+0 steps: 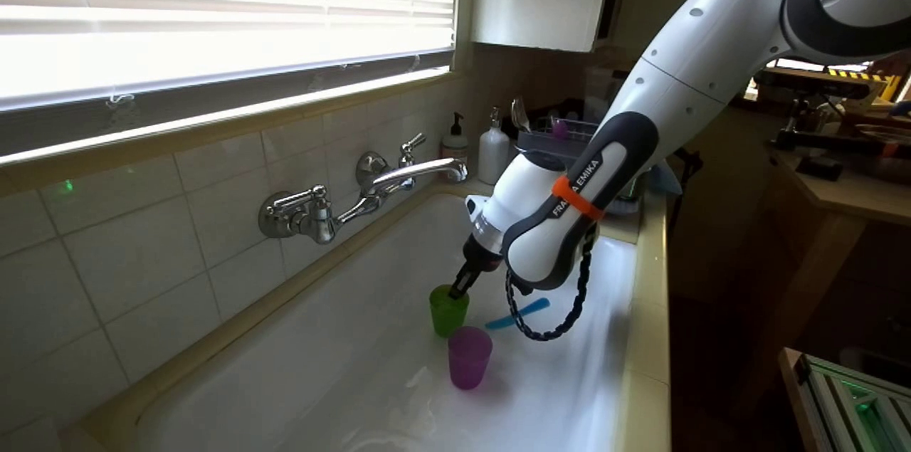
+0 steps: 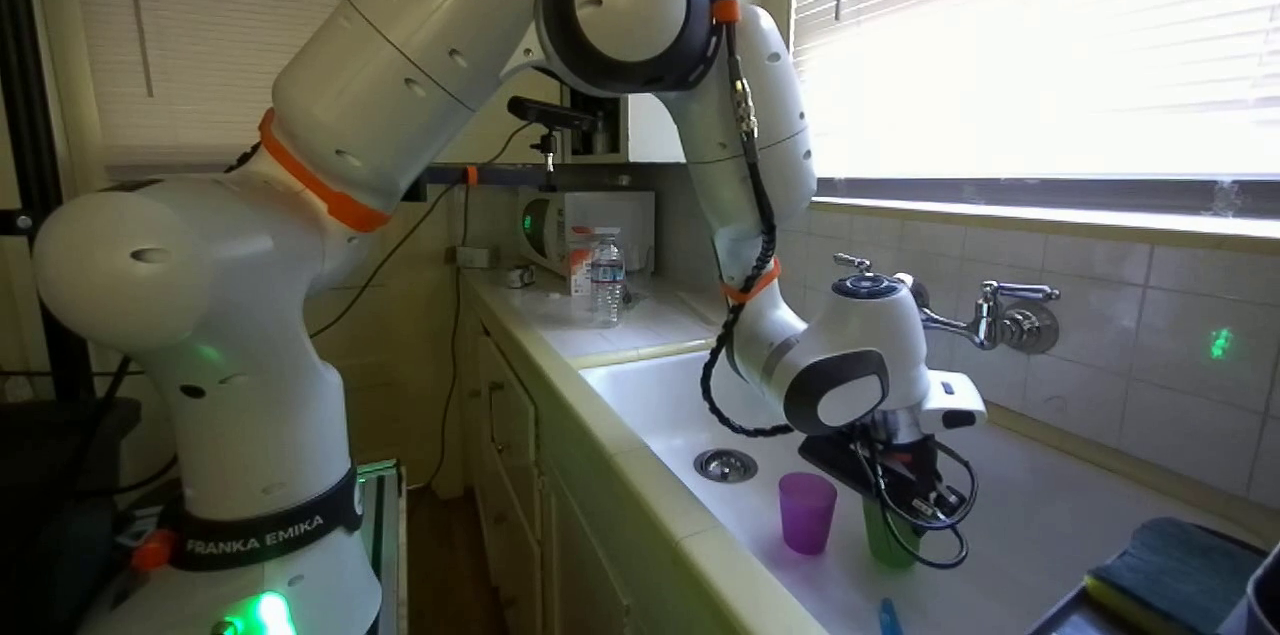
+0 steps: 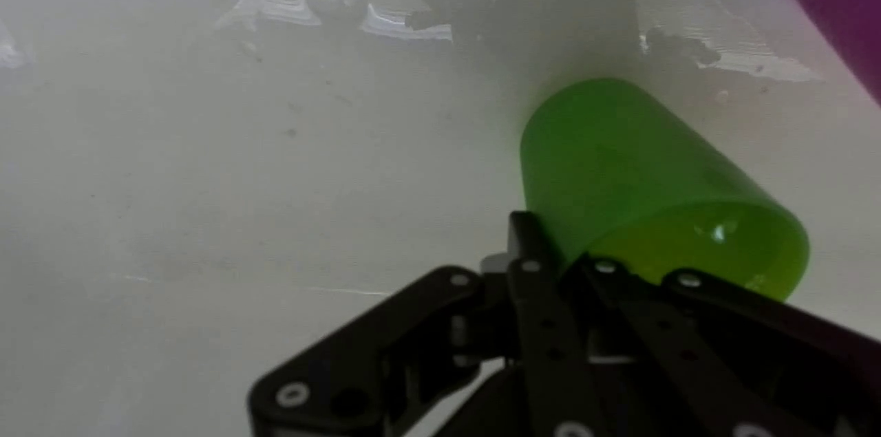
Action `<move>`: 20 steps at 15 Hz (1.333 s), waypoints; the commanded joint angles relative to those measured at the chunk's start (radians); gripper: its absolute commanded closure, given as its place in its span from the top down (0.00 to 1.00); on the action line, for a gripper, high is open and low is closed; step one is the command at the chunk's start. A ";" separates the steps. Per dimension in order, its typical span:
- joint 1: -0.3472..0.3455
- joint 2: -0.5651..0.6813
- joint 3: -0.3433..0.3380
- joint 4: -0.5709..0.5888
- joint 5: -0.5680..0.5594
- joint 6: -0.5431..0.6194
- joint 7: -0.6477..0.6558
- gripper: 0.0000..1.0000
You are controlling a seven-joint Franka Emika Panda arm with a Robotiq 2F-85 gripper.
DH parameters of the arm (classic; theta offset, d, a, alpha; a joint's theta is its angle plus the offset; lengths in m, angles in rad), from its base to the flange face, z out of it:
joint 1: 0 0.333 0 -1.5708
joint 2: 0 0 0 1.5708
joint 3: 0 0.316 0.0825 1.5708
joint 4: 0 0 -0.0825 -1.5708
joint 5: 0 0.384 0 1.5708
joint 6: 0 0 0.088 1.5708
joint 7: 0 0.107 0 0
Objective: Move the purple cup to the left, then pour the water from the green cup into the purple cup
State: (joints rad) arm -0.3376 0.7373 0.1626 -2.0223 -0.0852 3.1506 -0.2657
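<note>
1. Your green cup [image 1: 447, 315] is inside the white sink [image 1: 299, 402]; you cannot tell whether it touches the bottom.
2. Your 2 fingers [image 3: 528, 244] are clamped on the green cup's wall, at the rim.
3. The purple cup [image 2: 807, 515] stands upright just beside the green cup, apart from it.
4. A slim blue item [image 1: 518, 314] lies near the green cup.
5. Well apart from the green cup you see the drain [image 2: 725, 465]; higher, the faucet [image 1: 398, 173].
</note>
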 commanded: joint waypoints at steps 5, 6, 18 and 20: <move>0.008 -0.035 -0.014 -0.035 -0.017 -0.002 0.006 0.60; 0.011 -0.041 -0.016 -0.038 -0.016 -0.001 0.008 0.69; 0.039 -0.062 -0.050 -0.051 -0.013 -0.016 0.016 0.61; 0.041 -0.060 -0.054 -0.049 -0.013 -0.016 0.017 0.52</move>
State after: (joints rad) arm -0.3129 0.6988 0.1293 -2.0485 -0.0852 3.1508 -0.2655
